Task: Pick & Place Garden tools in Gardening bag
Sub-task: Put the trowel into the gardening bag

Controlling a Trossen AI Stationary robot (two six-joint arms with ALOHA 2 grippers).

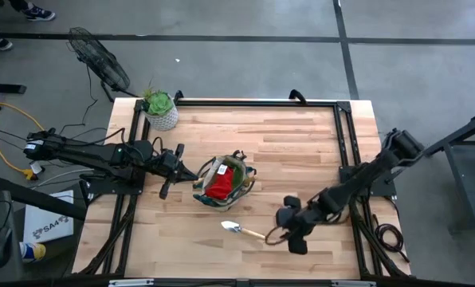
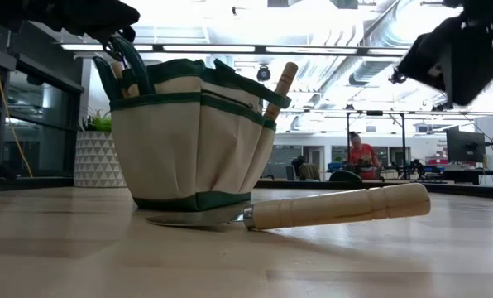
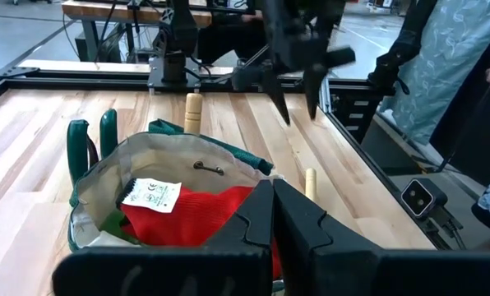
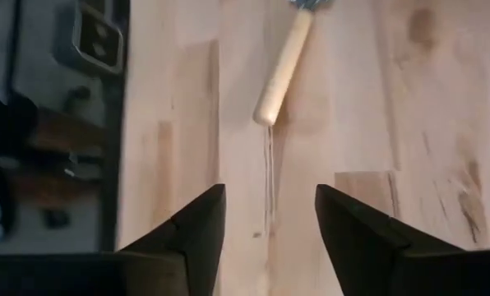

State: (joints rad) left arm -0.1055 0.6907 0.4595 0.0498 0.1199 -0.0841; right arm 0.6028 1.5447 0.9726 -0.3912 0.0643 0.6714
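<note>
The beige gardening bag [image 1: 224, 182] with green trim stands at the table's middle. It holds a red cloth piece [image 3: 216, 210], green-handled shears [image 3: 89, 144] and a wooden-handled trowel [image 2: 280, 87] that sticks up out of it. A second trowel [image 1: 241, 230] lies flat on the table near the bag, and in the low view its blade [image 2: 197, 218] reaches the bag's base. My left gripper [image 3: 274, 205] is shut and empty, just left of the bag's rim. My right gripper [image 4: 270, 197] is open and empty above the table, just short of the lying trowel's handle end [image 4: 265, 115].
A green plant in a white pot [image 1: 159, 110] stands at the far left corner. Black frame rails [image 1: 343, 135] run along the table's sides. Bare wood lies on the far right [image 1: 301, 143]. People show in the room beyond the table [image 2: 362, 157].
</note>
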